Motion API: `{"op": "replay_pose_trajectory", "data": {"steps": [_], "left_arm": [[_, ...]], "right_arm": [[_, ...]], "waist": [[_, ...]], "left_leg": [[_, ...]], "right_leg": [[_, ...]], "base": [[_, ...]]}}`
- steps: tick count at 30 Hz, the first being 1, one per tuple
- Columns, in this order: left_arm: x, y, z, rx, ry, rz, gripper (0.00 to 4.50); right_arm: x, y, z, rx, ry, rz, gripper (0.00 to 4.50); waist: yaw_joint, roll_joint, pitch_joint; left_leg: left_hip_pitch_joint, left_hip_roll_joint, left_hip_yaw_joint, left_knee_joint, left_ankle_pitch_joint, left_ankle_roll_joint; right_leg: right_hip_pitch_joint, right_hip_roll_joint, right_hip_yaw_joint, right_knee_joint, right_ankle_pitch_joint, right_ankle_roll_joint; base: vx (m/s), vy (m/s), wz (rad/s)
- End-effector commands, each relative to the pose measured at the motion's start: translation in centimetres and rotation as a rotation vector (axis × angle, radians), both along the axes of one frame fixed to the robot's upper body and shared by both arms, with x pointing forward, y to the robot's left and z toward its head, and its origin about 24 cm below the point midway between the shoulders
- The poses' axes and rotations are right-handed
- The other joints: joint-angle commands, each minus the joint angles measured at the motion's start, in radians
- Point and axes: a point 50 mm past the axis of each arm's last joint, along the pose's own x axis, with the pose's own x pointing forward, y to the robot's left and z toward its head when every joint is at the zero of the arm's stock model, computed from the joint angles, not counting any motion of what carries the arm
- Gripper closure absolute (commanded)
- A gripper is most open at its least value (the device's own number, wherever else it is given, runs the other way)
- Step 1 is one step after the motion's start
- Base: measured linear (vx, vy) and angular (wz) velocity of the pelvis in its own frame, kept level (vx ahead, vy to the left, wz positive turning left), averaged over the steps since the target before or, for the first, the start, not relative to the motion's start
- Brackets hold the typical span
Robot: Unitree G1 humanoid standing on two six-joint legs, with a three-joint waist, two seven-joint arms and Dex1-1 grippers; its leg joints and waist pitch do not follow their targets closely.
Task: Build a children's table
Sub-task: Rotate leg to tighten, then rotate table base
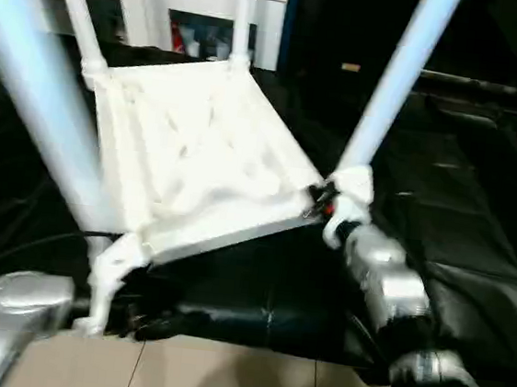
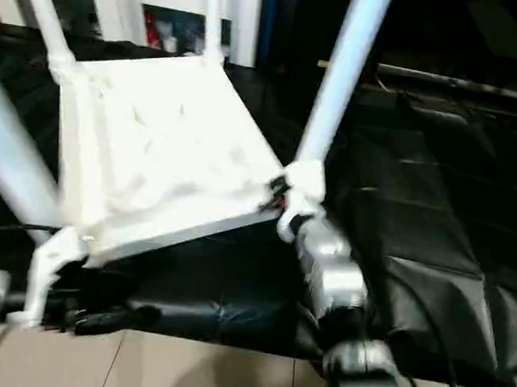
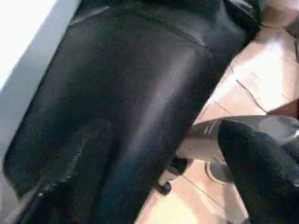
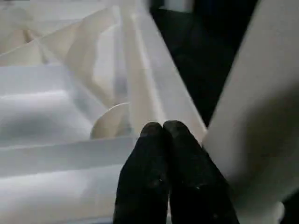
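Children's table (image 1: pixel 198 150): upside down, tilted, legs up, centre-left of frame.
Right tool (image 4: pixel 162 128): fingers pressed together at its ribbed rim.
Left tool (image 3: pixel 261 177): fingers spread apart.

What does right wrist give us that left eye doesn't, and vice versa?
Right wrist alone: the right end effector shut, its two black fingers pressed together with nothing between them, right against the table top's ribbed underside.

Left eye alone: the whole upturned children's table lying tilted on the black cover, four legs up, the white cabinet behind, the tiled floor in front, and both silver forearms.

Both: the white ribbed underside and the leg in the corner socket by the right arm.
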Motion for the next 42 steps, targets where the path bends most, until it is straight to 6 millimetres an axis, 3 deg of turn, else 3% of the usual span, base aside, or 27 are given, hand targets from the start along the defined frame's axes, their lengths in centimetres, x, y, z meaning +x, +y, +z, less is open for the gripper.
{"op": "replay_pose_trajectory", "data": {"steps": [1, 6, 13, 19, 24, 27, 28, 31, 42], "left_arm": [[-0.2, 0.8, 0.8, -0.002, -0.011, 0.009, 0.03], [-1.8, 3.0, 1.7, -0.004, -0.004, 0.031, 0.03], [-3.1, 5.1, 2.4, 0.012, -0.015, 0.067, 0.03], [-1.6, 7.2, 5.0, -0.122, -0.149, 0.199, 0.03], [-0.3, 6.4, 6.3, -0.25, -0.255, 0.22, 0.03], [0.9, 5.3, 6.8, -0.324, -0.312, 0.226, 0.03], [1.1, 5.0, 6.9, -0.339, -0.32, 0.222, 0.0], [1.6, 4.0, 7.1, -0.377, -0.321, 0.187, 0.0], [4.5, -0.9, 7.7, -0.484, -0.363, 0.086, 0.0]], "right_arm": [[0.5, -1.4, 0.4, 0.004, -0.014, -0.067, 4.5], [1.0, -1.3, 0.6, 0.017, -0.021, -0.027, 4.5], [0.1, -0.3, 0.2, -0.003, -0.027, 0.135, 4.5], [-2.6, 0.4, -0.4, -0.065, -0.034, 0.377, 4.5], [-2.8, -2.2, -0.5, -0.085, -0.012, 0.231, 4.5], [-3.1, -3.5, -0.7, -0.006, 0.015, 0.151, 4.5], [-3.3, -3.6, -0.7, 0.012, 0.019, 0.161, 4.22], [-3.6, -3.5, -0.7, 0.015, 0.037, 0.178, 4.09], [-2.6, -1.8, -2.1, -0.049, 0.145, 0.179, 3.29]], "waist": [[-0.005, 0.018, -0.061], [-0.009, 0.018, -0.061], [-0.013, 0.014, -0.055], [-0.007, 0.016, -0.052], [-0.003, 0.01, -0.053], [0.001, 0.01, -0.055], [-0.001, 0.009, -0.055], [-0.002, 0.005, -0.057], [-0.001, -0.002, -0.062]], "left_leg": [[0.025, 0.03, -0.014, -0.063, -0.206, -0.022], [0.019, 0.03, -0.016, -0.061, -0.215, -0.011], [0.022, 0.034, -0.016, -0.063, -0.269, -0.003], [0.028, 0.033, -0.018, -0.067, -0.299, -0.013], [0.026, 0.031, -0.018, -0.067, -0.293, -0.026], [0.03, 0.03, -0.017, -0.063, -0.299, -0.028], [0.025, 0.03, -0.019, -0.064, -0.29, -0.026], [0.021, 0.029, -0.02, -0.063, -0.257, -0.017], [0.021, 0.029, -0.017, -0.056, -0.207, -0.021]], "right_leg": [[0.03, -0.043, 0.041, -0.059, -0.059, -0.212], [0.032, -0.043, 0.04, -0.056, -0.053, -0.222], [0.026, -0.043, 0.043, -0.065, -0.136, -0.219], [0.023, -0.039, 0.044, -0.067, -0.169, -0.207], [0.026, -0.042, 0.045, -0.068, -0.179, -0.207], [0.026, -0.045, 0.047, -0.071, -0.201, -0.195], [0.029, -0.045, 0.046, -0.07, -0.196, -0.192], [0.033, -0.045, 0.044, -0.068, -0.179, -0.188], [0.036, -0.047, 0.043, -0.061, -0.132, -0.21]], "base": [[0.0, 0.0, 0.0], [0.0, 0.0, 0.0], [0.0, 0.0, 0.0], [0.0, 0.0, 0.0], [0.0, 0.0, 0.0], [0.0, 0.0, 0.0], [0.0, 0.0, 0.0], [0.0, 0.0, 0.0], [0.0, 0.0, 0.0]]}}
